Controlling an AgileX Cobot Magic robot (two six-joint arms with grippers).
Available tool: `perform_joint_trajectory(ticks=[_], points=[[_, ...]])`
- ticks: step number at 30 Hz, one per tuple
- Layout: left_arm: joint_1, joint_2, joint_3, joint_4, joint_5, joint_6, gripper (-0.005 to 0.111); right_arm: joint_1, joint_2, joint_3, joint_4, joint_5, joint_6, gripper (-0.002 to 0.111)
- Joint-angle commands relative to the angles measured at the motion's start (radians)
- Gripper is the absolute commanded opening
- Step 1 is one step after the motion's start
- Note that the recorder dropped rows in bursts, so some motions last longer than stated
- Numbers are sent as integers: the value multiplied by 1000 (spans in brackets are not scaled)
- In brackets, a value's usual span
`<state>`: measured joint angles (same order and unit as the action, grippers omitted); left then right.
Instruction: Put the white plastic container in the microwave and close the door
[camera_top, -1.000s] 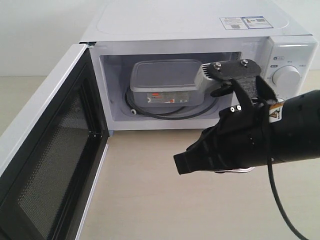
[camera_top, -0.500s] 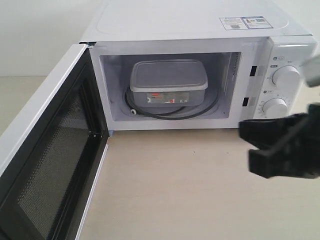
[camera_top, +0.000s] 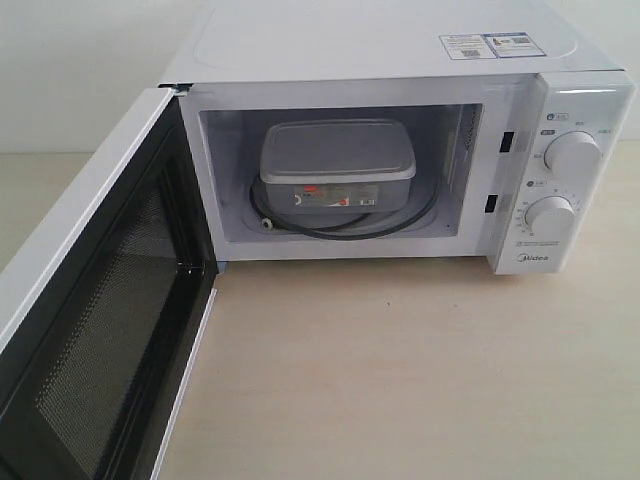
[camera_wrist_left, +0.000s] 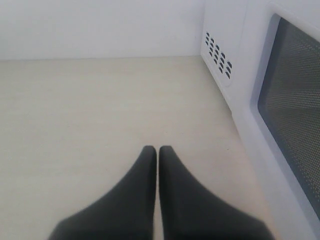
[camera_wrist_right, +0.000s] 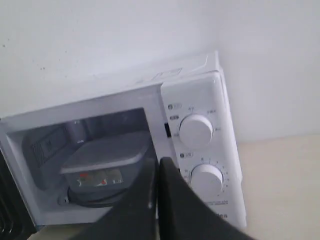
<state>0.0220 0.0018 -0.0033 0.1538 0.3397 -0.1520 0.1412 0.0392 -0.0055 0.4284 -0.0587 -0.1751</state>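
The left fingers (camera_wrist_left: 146, 172) are pressed together tip to tip with nothing between them, hanging over bare counter (camera_wrist_left: 75, 110). Beside them stands the outer face of the door (camera_wrist_left: 295, 110) with its dark window, and past that the vented side wall of the microwave (camera_wrist_left: 218, 50).

The right fingers (camera_wrist_right: 147, 180) are likewise closed on nothing. They are held in front of the microwave (camera_wrist_right: 200, 95), and in the right wrist view their tips line up with the seam between the cavity and the dial panel.

The white plastic container (camera_top: 337, 160) sits inside the cavity on the glass turntable (camera_top: 405, 220), upright, lid on, its red-marked label facing the opening. It stands about in the cavity's middle, clear of the side walls.

The door (camera_top: 90, 300) is swung wide open on its left hinge, its black mesh inner face turned towards the exterior camera. On the right panel the upper dial (camera_top: 572, 152) sits above the lower dial (camera_top: 551, 213). A sticker (camera_top: 490, 45) lies on the microwave's top near its right side.
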Motion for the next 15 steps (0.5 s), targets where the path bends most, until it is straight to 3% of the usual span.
perform_joint_trajectory(ticks=[1,7,15], points=[[-6,-2,3,-2,-1,-4,4,-13,-27,5,-6,36,-62,0],[-6,-2,3,-2,-1,-4,4,-13,-39,5,-56,185,-74,0],[-6,-2,3,-2,-1,-4,4,-13,-39,5,-366,377,95,0]])
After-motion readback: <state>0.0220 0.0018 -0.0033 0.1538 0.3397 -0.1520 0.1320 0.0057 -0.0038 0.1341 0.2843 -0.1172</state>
